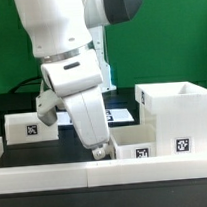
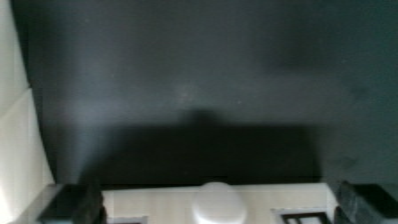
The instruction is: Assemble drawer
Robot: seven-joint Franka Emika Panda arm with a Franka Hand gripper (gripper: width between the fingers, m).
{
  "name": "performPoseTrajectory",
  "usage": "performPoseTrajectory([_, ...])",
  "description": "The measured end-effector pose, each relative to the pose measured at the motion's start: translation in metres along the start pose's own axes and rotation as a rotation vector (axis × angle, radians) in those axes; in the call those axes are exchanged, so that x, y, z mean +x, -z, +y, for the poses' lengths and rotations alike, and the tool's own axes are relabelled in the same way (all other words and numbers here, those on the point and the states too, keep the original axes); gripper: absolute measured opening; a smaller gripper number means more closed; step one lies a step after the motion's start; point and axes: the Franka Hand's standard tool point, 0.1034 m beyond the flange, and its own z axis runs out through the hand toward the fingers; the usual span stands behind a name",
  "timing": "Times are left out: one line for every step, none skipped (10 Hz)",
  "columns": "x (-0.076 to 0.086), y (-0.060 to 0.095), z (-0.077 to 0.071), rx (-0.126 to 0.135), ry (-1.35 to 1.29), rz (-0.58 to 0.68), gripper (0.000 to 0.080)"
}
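**A:** Where is the pincer sitting?

**B:** It is pointing down over the front of the black tabletop. Its tip is hanging at the end of the near tray that faces the exterior view's left. In the wrist view its dark fingers are showing at both sides, spread wide, with a white part of the tray lying between them. As far as I can judge, it is gripping nothing yet.

**A:** And the other drawer parts?

**B:** The tall shell is standing just beside that tray, on the exterior view's right. The far tray is lying well apart, toward the exterior view's left. A low border rail is running along the front, close to the near tray.

**A:** How should the push be going?

**B:** I am judging the step to be pushing the near tray into the shell. The fingers should be meeting one wall squarely and sinking deep enough before pushing. The rail and the shell are crowding the tray, so sliding it straight along the table into the shell is looking safest. A skewed push is risking a twisting tray.
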Motion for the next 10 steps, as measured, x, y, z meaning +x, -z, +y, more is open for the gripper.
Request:
performPoseTrajectory([0.004, -0.005, -0.001, 0.003, -0.004, 0.028, 0.0649])
performPoseTrajectory([0.009, -0.009, -0.001, 0.007, -0.013, 0.037, 0.0649])
performPoseTrajectory([0.018, -0.012, 0.002, 0.003, -0.028, 0.036, 0.0649])
performPoseTrajectory([0.023, -0.012, 0.004, -0.003, -0.044, 0.033, 0.0649])
performPoseTrajectory([0.026, -0.012, 0.005, -0.01, -0.057, 0.034, 0.0649])
performPoseTrajectory([0.015, -0.011, 0.003, -0.011, -0.094, 0.031, 0.0649])
performPoseTrajectory([0.013, -0.011, 0.002, -0.009, -0.095, 0.028, 0.0649])
performPoseTrajectory([0.015, -0.012, 0.002, -0.008, -0.093, 0.029, 0.0649])
performPoseTrajectory([0.016, -0.013, 0.002, -0.008, -0.095, 0.03, 0.0649])
performPoseTrajectory([0.024, -0.016, 0.002, -0.009, -0.089, 0.035, 0.0649])
